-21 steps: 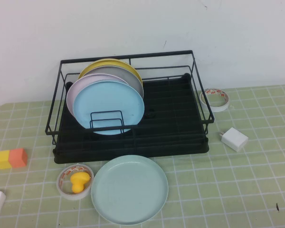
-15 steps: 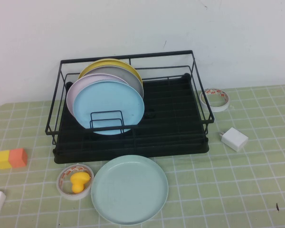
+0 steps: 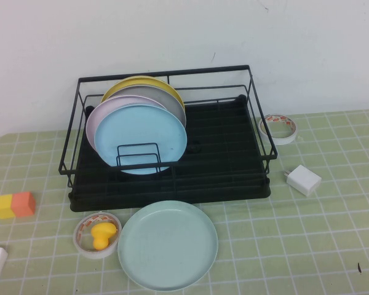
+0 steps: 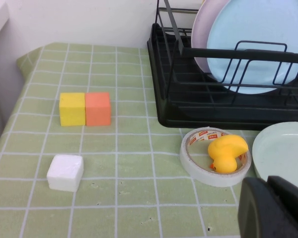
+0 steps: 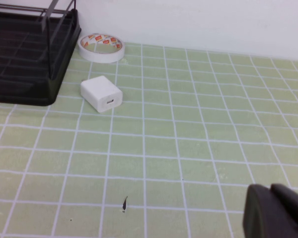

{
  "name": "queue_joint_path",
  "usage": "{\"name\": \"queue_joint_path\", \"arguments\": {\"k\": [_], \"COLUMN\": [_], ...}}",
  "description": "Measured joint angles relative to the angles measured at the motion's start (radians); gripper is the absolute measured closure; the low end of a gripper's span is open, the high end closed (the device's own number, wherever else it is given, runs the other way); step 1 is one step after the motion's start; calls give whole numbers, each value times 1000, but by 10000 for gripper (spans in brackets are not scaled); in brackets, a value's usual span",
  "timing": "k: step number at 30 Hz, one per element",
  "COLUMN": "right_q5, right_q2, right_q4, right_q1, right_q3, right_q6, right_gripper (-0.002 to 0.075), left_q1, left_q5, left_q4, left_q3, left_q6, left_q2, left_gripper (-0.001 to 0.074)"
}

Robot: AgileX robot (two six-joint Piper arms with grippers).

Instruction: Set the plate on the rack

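The plate (image 3: 167, 244) lies flat on the table just in front of the rack (image 3: 234, 161) (four plates already stand in it), untouched. Left gripper (image 4: 275, 208) hangs well away from the plate; right gripper (image 5: 275, 210) waits over bare cloth. The grasp has not begun; next, one arm must reach the rim.

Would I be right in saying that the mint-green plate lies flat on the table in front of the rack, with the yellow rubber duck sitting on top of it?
Not quite. The plate does lie flat in front of the rack, but the duck sits inside the tape roll beside it, as the high view shows. Both grippers, left and right, are clear of it.
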Motion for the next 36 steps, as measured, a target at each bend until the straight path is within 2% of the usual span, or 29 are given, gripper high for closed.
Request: {"name": "queue_joint_path", "arguments": {"k": [15, 21, 24, 31, 36], "right_q5": [-11, -149, -326, -728, -914], "right_q2": [0, 0, 0, 0, 0], "right_q4": [-4, -4, -4, -7, -5], "right_q1": [0, 0, 0, 0, 0], "right_q3": [0, 8, 8, 8, 8], "right_q6": [0, 0, 0, 7, 12], "right_gripper": [728, 728, 728, 728, 728], "left_q1": [0, 0, 0, 0, 0], "left_q5": [0, -39, -160, -607, -900], "left_q4": [-13, -15, -17, 9, 14], "left_q3": [0, 2, 4, 4, 4], "left_q6": [0, 0, 0, 0, 0], "left_q2": [0, 0, 0, 0, 0], "left_gripper": [737, 737, 738, 738, 738]}}
